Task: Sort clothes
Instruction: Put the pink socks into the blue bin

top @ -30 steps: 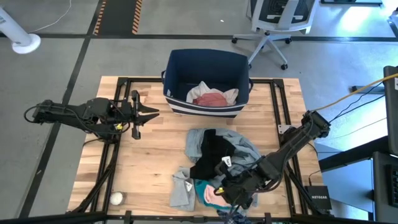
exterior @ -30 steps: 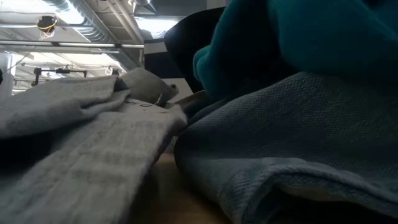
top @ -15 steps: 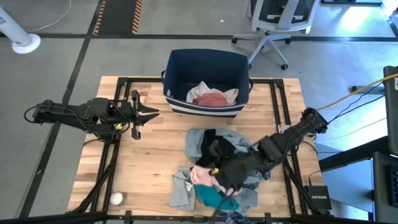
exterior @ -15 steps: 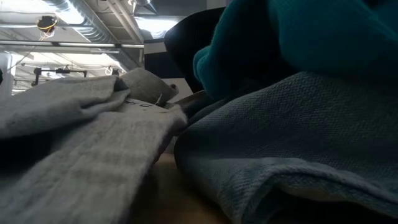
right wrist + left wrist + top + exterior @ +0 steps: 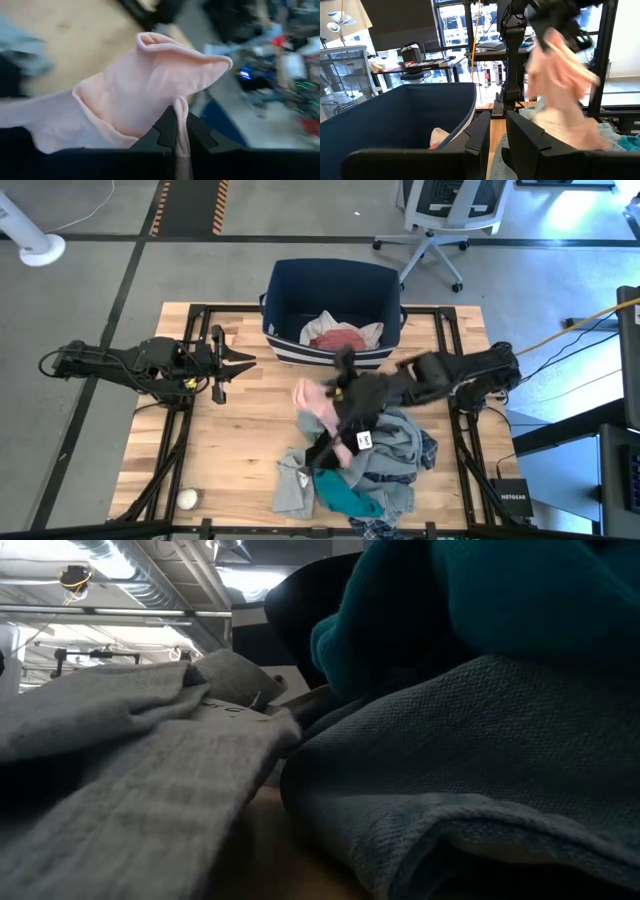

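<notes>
Ball (image 5: 187, 499): we see it white on the table's (image 5: 240, 420) near left corner, well apart from the clothes.
Pile (image 5: 365, 465): grey-blue denim, a teal piece (image 5: 345, 495), a light grey one (image 5: 292, 480) and a black one (image 5: 340, 442) lie heaped at the near middle of the table; plaid just shows at the near edge; in the low view we see grey (image 5: 120, 760) and teal (image 5: 480, 610) fabric filling most of the frame.
Right gripper (image 5: 338, 387): we find it above the table between pile and bin; fingers (image 5: 170, 127) pinched tight on the pink garment (image 5: 315, 405); the pink hangs from the gripper, blurred.
Left gripper (image 5: 222, 364): it waits over the table's left side, fingers narrowly apart, nothing held.
Bin (image 5: 335, 280): navy, at the far middle; white and pink clothes (image 5: 338, 335) lie inside.
</notes>
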